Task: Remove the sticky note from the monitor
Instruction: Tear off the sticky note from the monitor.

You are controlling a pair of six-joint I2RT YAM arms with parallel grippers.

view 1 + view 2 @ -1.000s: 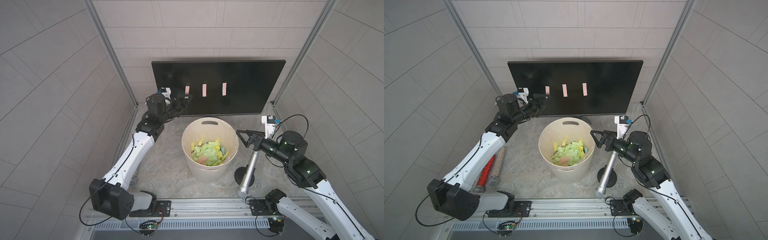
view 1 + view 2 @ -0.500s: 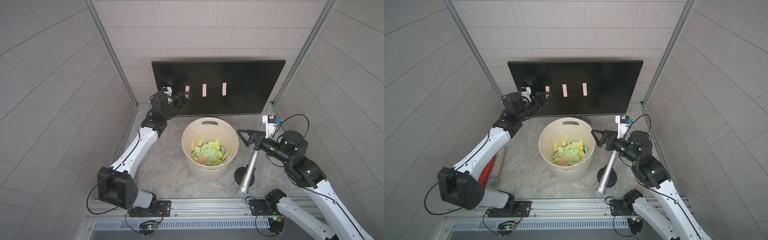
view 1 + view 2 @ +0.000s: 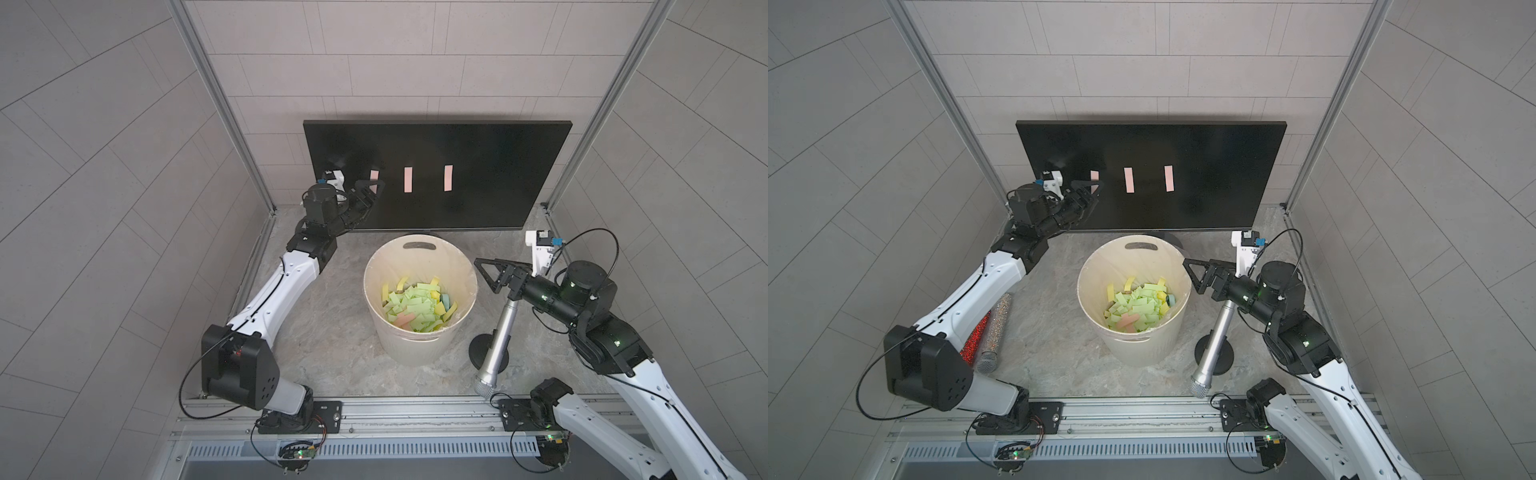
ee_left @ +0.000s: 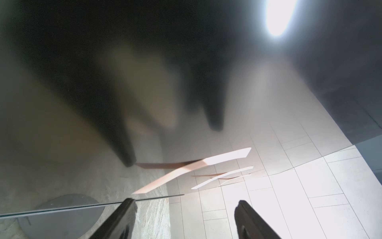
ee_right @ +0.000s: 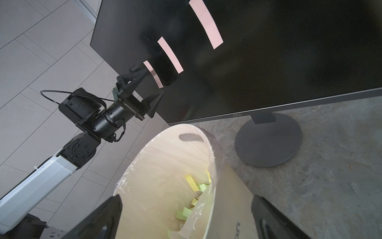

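The black monitor [image 3: 498, 174] [image 3: 1217, 166] [image 5: 268, 62] stands at the back with three pink strips stuck on it. The leftmost sticky note [image 3: 374, 176] [image 3: 1094, 176] [image 5: 154, 75] has its lower end curling off the screen. My left gripper [image 3: 376, 190] [image 3: 1097, 189] [image 5: 153, 82] is open with its jaws on either side of that lower end, one tip at the note's edge. In the left wrist view the note [image 4: 194, 165] lies just ahead of the open left gripper [image 4: 186, 204], not clamped. My right gripper [image 3: 486, 275] [image 3: 1192, 276] [image 5: 186, 207] hangs open and holds nothing at the bucket's right rim.
A cream bucket [image 3: 419, 357] [image 5: 165, 155] lined with plastic holds several green and yellow notes, in front of the monitor's round foot [image 5: 268, 140]. A silver microphone [image 3: 496, 345] leans on a black base under my right arm. Two glittery microphones [image 3: 994, 328] lie under my left arm.
My left arm has stretched forward and brought its gripper up to the leftmost note, its jaws narrowing a little. The right arm has not moved.
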